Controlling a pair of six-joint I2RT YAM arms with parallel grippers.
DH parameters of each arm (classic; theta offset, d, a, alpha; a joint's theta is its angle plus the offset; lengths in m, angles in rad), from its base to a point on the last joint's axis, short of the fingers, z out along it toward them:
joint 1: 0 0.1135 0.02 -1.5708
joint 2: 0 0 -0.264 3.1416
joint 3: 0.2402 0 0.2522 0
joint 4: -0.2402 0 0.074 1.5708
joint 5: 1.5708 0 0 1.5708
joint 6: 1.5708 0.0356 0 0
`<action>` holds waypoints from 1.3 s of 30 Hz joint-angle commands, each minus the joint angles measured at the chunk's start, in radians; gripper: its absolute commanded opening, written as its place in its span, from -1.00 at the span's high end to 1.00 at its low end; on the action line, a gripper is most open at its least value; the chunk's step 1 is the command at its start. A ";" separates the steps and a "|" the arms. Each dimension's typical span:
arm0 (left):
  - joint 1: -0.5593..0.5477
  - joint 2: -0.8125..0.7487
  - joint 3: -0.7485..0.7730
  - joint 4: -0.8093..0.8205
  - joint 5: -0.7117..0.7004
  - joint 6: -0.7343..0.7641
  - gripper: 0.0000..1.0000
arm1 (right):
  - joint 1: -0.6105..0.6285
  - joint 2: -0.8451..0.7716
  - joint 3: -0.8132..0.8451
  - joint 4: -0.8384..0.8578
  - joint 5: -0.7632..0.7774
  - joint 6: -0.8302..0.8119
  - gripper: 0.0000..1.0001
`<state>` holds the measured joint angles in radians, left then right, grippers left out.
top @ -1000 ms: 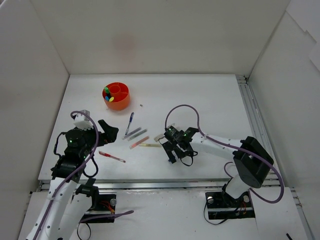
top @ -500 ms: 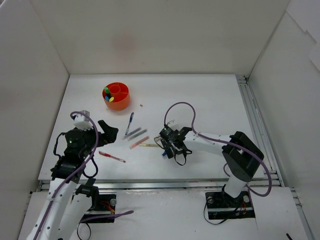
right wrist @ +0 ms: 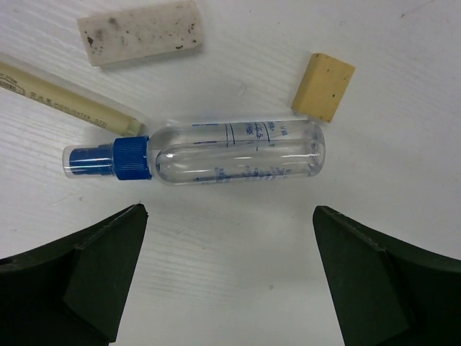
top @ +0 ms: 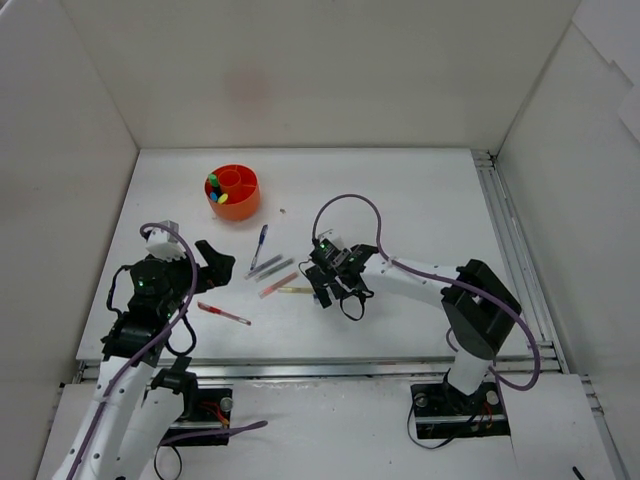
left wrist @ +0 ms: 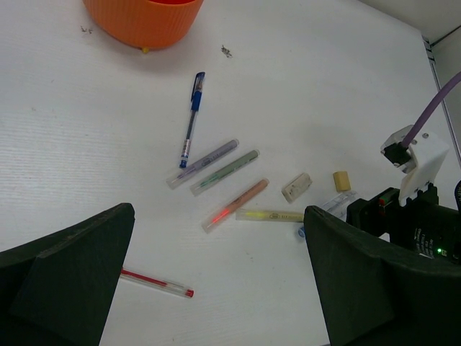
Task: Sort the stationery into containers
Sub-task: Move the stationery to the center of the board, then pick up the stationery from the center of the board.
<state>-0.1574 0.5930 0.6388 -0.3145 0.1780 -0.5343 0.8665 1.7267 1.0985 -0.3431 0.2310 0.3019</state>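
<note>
While left gripper (left wrist: 218, 213) and right gripper (right wrist: 229, 210) gape empty | clear cylindrical tube (right wrist: 238, 151) lies beside beige eraser block (right wrist: 323, 86)

L wrist cam: orange organizer (left wrist: 144, 18) cut off at 12 o'clock, so I can't see inside. Clear tube (left wrist: 333, 205) half hidden behind right gripper (top: 325, 288). R wrist cam: pale yellow pen (right wrist: 68, 97) runs out at 9 o'clock. Top cam: organizer contents too small to ID.

Orange organizer (top: 232, 191) back left, pens (top: 270, 267) scattered mid-table, right claw (top: 328, 290) beside them, left claw (top: 218, 262) apart
</note>
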 commanded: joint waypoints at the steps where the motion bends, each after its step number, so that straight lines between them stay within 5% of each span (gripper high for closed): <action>1: -0.005 0.016 0.033 0.043 0.005 0.016 -0.99 | 0.005 -0.093 0.018 0.013 0.048 0.129 -0.96; 8: -0.005 0.018 0.024 0.049 0.026 0.014 -0.99 | -0.037 -0.148 -0.058 0.038 0.217 0.596 -0.96; 14: -0.005 0.010 0.013 0.061 0.041 0.013 -0.99 | -0.070 -0.151 -0.114 0.127 0.261 0.756 -0.96; 22: -0.005 0.016 0.006 0.068 0.061 0.014 -0.99 | -0.113 -0.072 -0.150 0.314 0.148 0.801 -0.94; 33: -0.005 0.002 0.001 0.064 0.066 0.016 -1.00 | -0.118 -0.058 -0.273 0.383 0.028 0.826 -0.62; 39: -0.005 0.018 0.001 0.071 0.072 0.013 -0.99 | -0.098 -0.094 -0.281 0.380 0.016 0.793 -0.12</action>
<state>-0.1574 0.5972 0.6243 -0.3084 0.2359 -0.5308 0.7532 1.6608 0.8398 0.0803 0.2718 1.0870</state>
